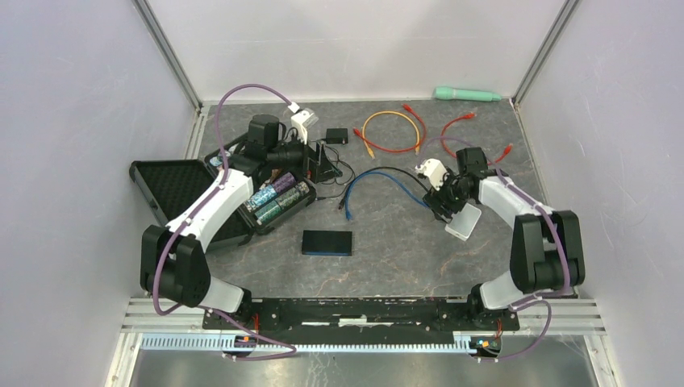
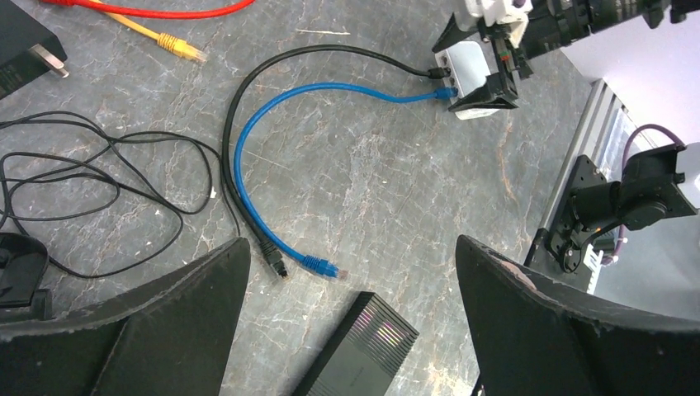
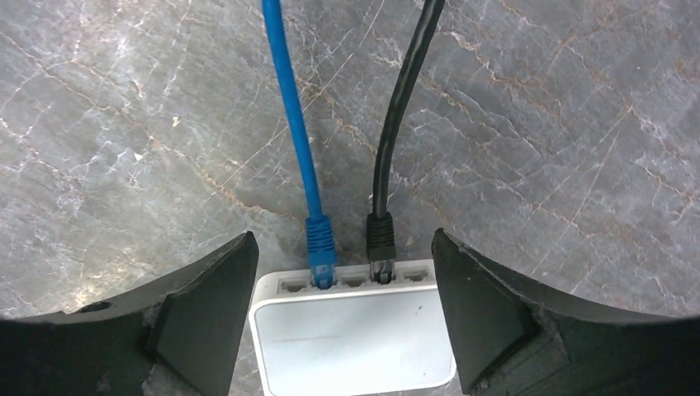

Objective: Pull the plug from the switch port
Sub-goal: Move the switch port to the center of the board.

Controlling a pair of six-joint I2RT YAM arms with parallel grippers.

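- White plastic network switch [image 3: 355, 330] sits on the grey marbled tabletop [image 3: 124, 124], port row visible to the right wrist cam.
- Two plugs are seated in the switch: blue plug [image 3: 319, 239] and black plug [image 3: 380, 235], one empty port btwn them. Can't tell which one the task means.
- Handling, my read: plugs are small, light, hard moulded plastic. They likely have a latch tab, so a straight tug w/o pressing it may jam or snap the clip.
- Cords are soft and bendy, so pulling on the cord just flexes it. Better to pinch the stiff boot right at the switch face.
- Switch looks light and smooth-cased and prob. slides on the tabletop unless it's braced while the plug comes out.
- Looks: blue plug has a ribbed boot matching its blue cord. Black plug is glossy on a thicker black cord. Both cords run straight out from the switch.
- Right gripper [image 3: 340, 239]: fingers spread wide, one each side of the switch body. Can't tell if the pads touch it.
- Left gripper [image 2: 351, 247]: fingers spread, nothing btwn them, well apart from the switch, above the cords' loose ends.
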